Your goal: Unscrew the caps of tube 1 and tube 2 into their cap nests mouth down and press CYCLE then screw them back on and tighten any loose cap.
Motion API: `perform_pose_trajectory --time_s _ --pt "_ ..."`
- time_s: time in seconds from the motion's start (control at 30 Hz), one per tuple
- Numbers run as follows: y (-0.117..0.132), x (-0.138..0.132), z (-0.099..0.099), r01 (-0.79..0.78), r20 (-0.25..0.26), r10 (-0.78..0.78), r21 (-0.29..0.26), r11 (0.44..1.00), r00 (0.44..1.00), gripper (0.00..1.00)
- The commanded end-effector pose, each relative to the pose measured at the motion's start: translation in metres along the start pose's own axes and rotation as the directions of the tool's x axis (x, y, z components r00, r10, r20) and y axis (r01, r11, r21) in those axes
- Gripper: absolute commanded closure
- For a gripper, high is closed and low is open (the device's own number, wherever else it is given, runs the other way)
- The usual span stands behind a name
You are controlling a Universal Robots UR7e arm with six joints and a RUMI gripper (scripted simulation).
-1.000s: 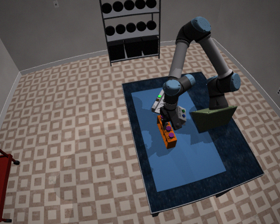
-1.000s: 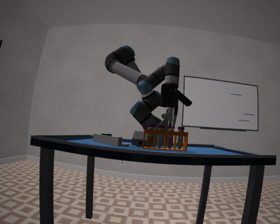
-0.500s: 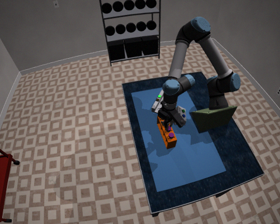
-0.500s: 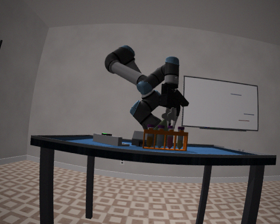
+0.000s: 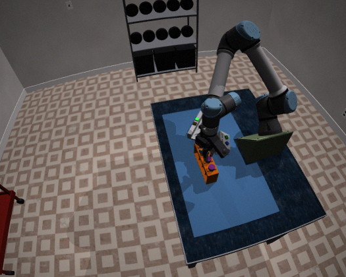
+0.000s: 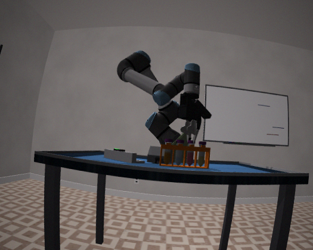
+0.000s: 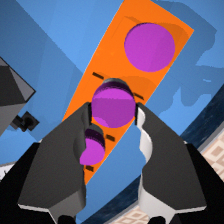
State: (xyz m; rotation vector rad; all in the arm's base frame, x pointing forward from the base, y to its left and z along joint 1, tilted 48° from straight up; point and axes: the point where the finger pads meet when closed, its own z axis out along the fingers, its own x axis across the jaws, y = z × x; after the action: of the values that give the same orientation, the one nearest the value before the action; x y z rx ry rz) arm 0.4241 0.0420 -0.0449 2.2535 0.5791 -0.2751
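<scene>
The orange decapping station (image 5: pixel 211 178) (image 6: pixel 184 166) (image 7: pixel 112 55) holds four tubes, all with purple caps on. My gripper (image 5: pixel 208 156) (image 6: pixel 191 139) (image 7: pixel 113 104) points down with its fingers shut on the cap of tube 2 (image 7: pixel 114 116), one on each side. The cap of tube 1 (image 5: pixel 211 167) (image 6: pixel 202 143) (image 7: pixel 150 47) sits beside it. The cap of tube 3 (image 6: pixel 180 141) (image 7: pixel 94 152) is partly behind a finger in the wrist view. The cap tray (image 5: pixel 190 134) (image 6: pixel 120 155) has its green lamp (image 5: pixel 197 119) lit; the arm hides most nests.
The key housing (image 5: pixel 223 135) with the green key (image 5: pixel 227 136) and blue key (image 5: pixel 227 143) stands between the station and the arm's base. A green panel (image 5: pixel 265 146) stands in front of the base. The cap tray lies beyond the station's far end in the top view.
</scene>
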Motion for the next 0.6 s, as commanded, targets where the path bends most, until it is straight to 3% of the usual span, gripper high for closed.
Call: perform_pose_trajectory --time_s 0.0,0.17,0.37,0.43,0.57 --pt "0.0001 0.0002 -0.0001 -0.164 0.000 0.164 -0.001 0.987 0.987 1.00" --pt "0.0001 0.0003 0.0001 -0.403 0.000 0.403 0.000 0.915 0.915 1.00" --pt "0.0001 0.0002 0.0004 -0.655 -0.001 0.655 0.000 0.756 0.756 1.00" --pt "0.0001 0.0002 0.0004 -0.655 -0.001 0.655 0.000 0.756 0.756 1.00" --pt "0.0001 0.0003 0.0006 -0.792 -0.001 0.792 0.000 0.610 0.610 1.00"
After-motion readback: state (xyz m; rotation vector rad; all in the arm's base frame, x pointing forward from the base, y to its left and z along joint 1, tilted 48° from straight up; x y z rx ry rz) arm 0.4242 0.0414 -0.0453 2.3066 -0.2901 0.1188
